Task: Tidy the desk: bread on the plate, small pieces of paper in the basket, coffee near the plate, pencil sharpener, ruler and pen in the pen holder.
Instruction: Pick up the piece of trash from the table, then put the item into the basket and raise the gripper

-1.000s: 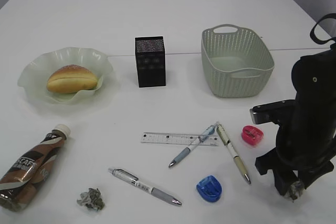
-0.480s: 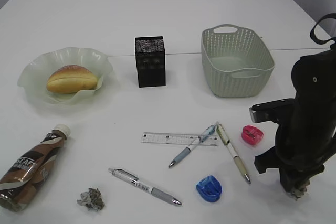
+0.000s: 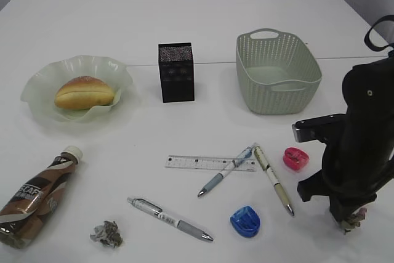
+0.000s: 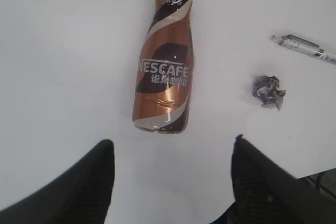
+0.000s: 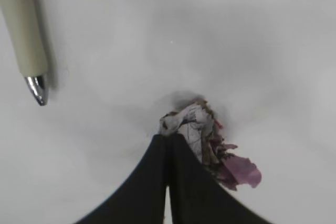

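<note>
The right gripper was pinched tight on a crumpled paper ball just above the desk. The left gripper stayed wide apart above the coffee, holding nothing.

a: the bottle lies near the bottom-left corner, its base in view.
b: and the paper ball sits partly behind the right gripper; maybe pinched, its lower side hidden.

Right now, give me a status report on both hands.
Right hand shut on paper ball, near desk. Left hand open above coffee. Basket path clear.
</note>
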{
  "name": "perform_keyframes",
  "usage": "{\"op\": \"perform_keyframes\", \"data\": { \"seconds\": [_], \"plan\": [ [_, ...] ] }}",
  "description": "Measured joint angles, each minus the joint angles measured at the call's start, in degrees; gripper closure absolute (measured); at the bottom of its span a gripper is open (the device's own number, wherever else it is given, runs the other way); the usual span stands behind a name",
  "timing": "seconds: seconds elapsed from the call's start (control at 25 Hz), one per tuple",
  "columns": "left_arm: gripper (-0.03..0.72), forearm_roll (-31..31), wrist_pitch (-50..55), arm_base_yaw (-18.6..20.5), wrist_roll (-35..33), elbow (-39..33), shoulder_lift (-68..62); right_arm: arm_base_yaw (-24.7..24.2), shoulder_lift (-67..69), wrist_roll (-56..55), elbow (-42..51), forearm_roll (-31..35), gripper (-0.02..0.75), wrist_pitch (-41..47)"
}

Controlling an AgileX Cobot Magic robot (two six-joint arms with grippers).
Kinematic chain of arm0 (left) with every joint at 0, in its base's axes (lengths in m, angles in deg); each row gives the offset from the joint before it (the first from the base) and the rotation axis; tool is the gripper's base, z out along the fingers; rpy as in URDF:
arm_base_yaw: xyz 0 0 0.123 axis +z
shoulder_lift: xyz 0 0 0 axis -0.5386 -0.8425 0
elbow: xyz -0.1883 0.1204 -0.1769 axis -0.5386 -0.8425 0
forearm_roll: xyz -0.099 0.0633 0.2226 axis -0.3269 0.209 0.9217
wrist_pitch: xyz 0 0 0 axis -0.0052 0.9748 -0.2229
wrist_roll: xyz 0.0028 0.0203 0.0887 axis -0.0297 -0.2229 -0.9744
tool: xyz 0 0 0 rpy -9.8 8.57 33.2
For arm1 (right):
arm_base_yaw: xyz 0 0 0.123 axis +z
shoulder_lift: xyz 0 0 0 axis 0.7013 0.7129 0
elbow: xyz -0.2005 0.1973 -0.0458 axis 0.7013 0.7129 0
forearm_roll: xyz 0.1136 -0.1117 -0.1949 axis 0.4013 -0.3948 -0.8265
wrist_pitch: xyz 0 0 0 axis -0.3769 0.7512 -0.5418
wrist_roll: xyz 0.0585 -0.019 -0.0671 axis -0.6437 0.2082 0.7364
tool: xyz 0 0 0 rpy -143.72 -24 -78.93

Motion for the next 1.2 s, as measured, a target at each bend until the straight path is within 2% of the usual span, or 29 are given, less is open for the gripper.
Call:
{"op": "perform_keyframes", "data": {
  "seconds": [0.32,0.52,0.88,1.2],
  "plan": [
    [0.183,-0.1,-1.9,0.0,0.0,0.0,0.0,0.0,-7.7,0.1,-1.8,0.0,0.753,0.0],
    [0.183,-0.1,-3.3,0.0,0.0,0.0,0.0,0.0,-10.9,0.1,-6.9,0.5,0.753,0.9],
    [0.196,-0.1,-3.9,0.0,0.0,0.0,0.0,0.0,-10.3,0.0,-23.9,0.7,0.753,0.2],
    [0.197,-0.4,-2.6,0.0,0.0,0.0,0.0,0.0,1.9,-4.7,-40.2,-3.7,0.753,-4.9]
  ]
}}
